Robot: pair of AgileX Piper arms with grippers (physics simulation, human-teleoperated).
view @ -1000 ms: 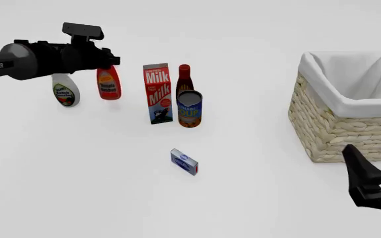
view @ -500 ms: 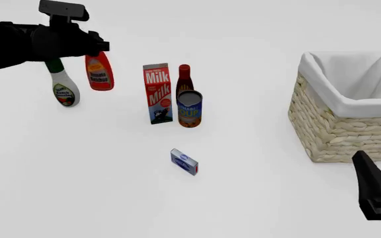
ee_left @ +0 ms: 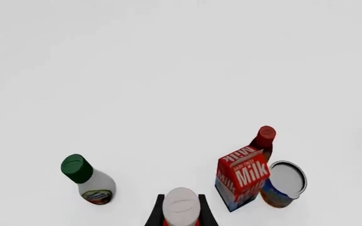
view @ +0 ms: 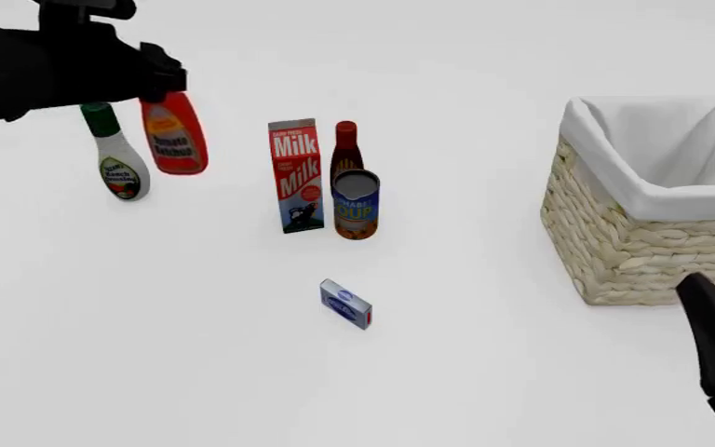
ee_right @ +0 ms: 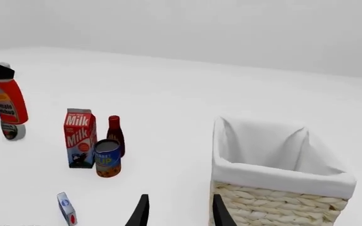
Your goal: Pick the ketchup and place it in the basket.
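Note:
The ketchup (view: 174,136), a bright red bottle with a yellow-orange label, hangs tilted in the air at the far left, clear of the table. My left gripper (view: 156,86) is shut on its top. In the left wrist view its white cap (ee_left: 181,205) sits between the dark fingers (ee_left: 157,214). It also shows in the right wrist view (ee_right: 10,101). The wicker basket (view: 618,244) with white lining stands at the right, also seen in the right wrist view (ee_right: 275,197). My right gripper (ee_right: 177,214) is open and empty, low at the front right, just before the basket.
A white bottle with green cap (view: 119,166) stands just left of the ketchup. A milk carton (view: 295,175), a slim dark-red bottle (view: 346,149) and a can (view: 357,205) stand in the middle. A small blue box (view: 346,304) lies in front of them.
My left gripper has lifted the ketchup higher and carried it to the left. My right arm has sunk toward the lower right edge of the front view.

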